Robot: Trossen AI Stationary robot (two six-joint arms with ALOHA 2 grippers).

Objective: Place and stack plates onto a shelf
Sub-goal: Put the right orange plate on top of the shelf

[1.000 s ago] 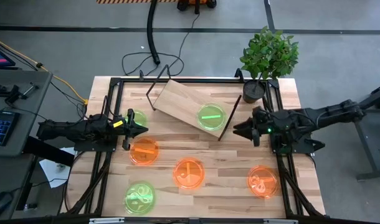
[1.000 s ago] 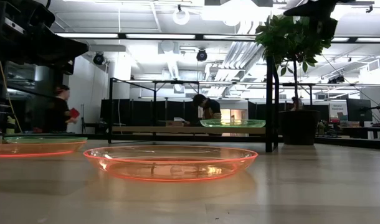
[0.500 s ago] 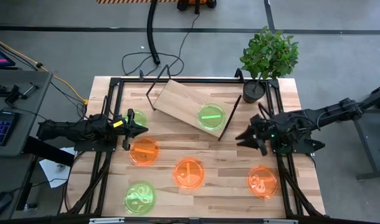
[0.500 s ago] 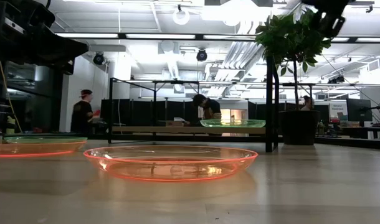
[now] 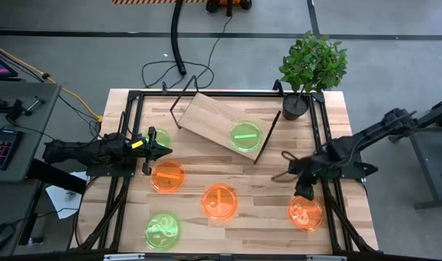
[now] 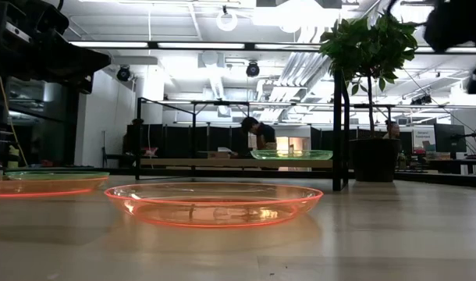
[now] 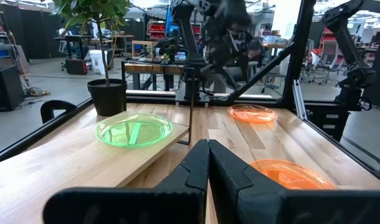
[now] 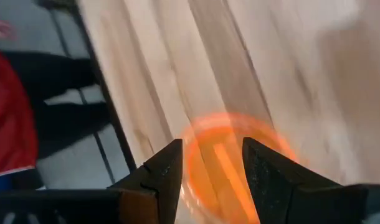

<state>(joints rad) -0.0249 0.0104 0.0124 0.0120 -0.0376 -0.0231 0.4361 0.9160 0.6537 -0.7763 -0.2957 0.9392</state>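
Six plates show in the high view. A green plate rests flat on the shelf, a light board on dark wire legs. On the tabletop lie a green plate, three orange plates and another green plate. My left gripper is shut and hovers by the far-left green plate. My right gripper is open and tipped downward. Its wrist view shows an orange plate below, between the fingers and apart from them.
A potted plant stands at the table's far right corner, beside the shelf. Black frame rails run along the table's sides. The low view shows the middle orange plate close up and people in the room behind.
My right gripper has swung from beside the shelf's right end toward the table's near edge and has tipped downward, over the area of the near-right orange plate. My left arm and all plates have kept still.
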